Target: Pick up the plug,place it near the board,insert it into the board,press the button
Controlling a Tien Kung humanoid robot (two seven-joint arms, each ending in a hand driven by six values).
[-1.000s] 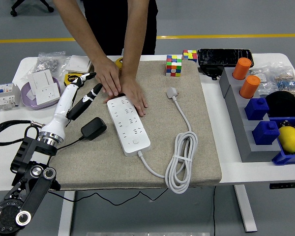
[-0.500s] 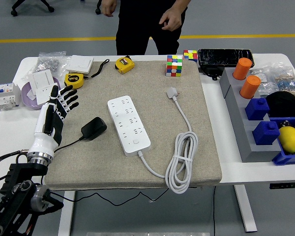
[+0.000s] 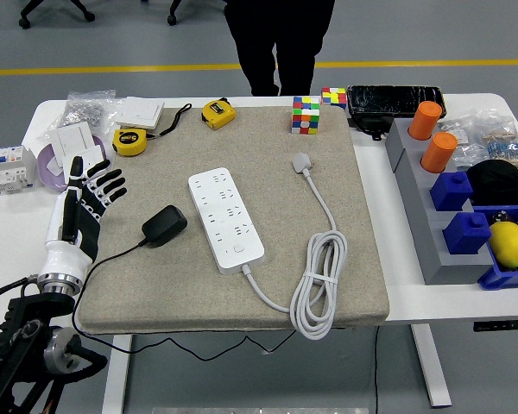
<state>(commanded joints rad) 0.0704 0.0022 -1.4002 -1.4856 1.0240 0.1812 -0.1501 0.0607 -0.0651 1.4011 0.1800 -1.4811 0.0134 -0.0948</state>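
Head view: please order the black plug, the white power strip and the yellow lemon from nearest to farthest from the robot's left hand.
1. The black plug, on the mat just right of the left hand.
2. The white power strip, at the mat's middle, beyond the plug.
3. The yellow lemon, in the blue bin at the table's far right.

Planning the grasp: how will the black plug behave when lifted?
The black plug looks compact and rigid, so probably light and firm to grip. Its thin black cord trails off the mat's edge and may tug back. Its smooth shell could slip.
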